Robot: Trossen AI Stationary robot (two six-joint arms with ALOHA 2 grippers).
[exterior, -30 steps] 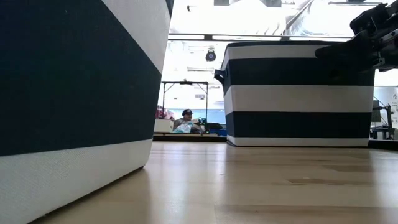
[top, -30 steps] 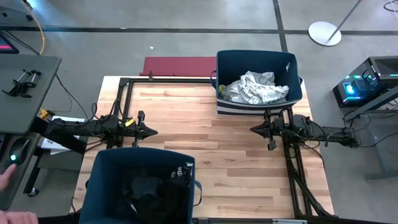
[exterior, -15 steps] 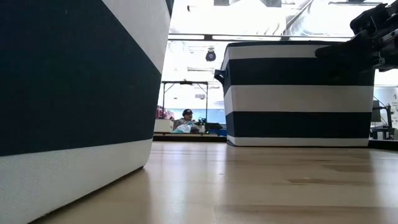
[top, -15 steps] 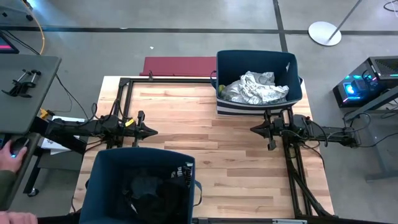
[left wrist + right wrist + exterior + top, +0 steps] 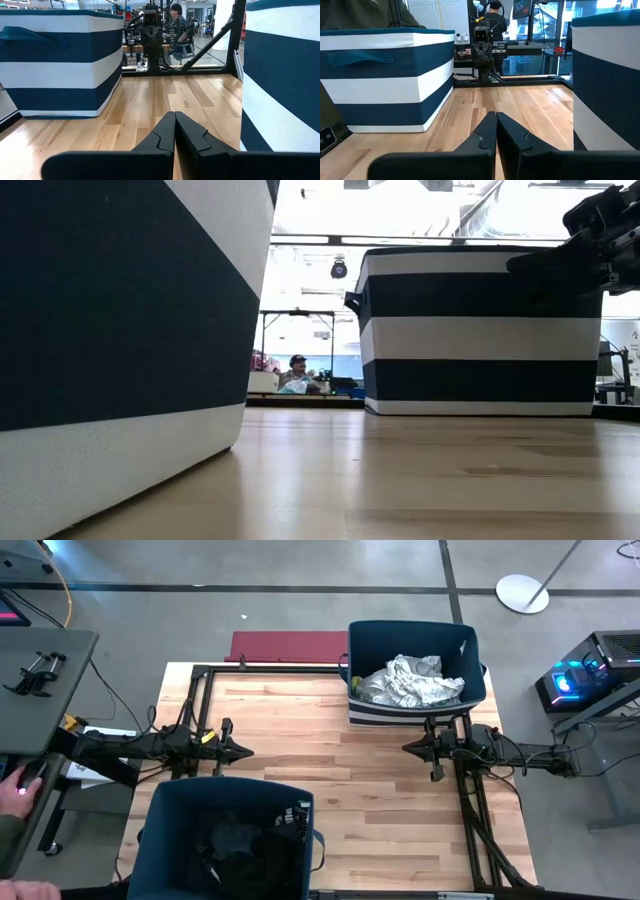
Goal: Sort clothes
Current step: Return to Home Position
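White and light patterned clothes [image 5: 412,680] lie heaped in the dark blue bin [image 5: 470,645] at the table's far right. Dark grey and black clothes [image 5: 238,845] lie in the dark blue bin [image 5: 165,830] at the near left. My left gripper [image 5: 250,751] is shut and empty at the table's left side, just beyond the near bin; its shut fingers show in the left wrist view [image 5: 175,120]. My right gripper [image 5: 407,747] is shut and empty at the right side, in front of the far bin; it also shows in the right wrist view [image 5: 496,120].
A flat red board [image 5: 288,645] lies beyond the table's far edge. Bare wood [image 5: 330,750] lies between the two grippers. A person's hand [image 5: 18,787] rests on a stand left of the table. A black frame [image 5: 200,690] runs along the table's edges.
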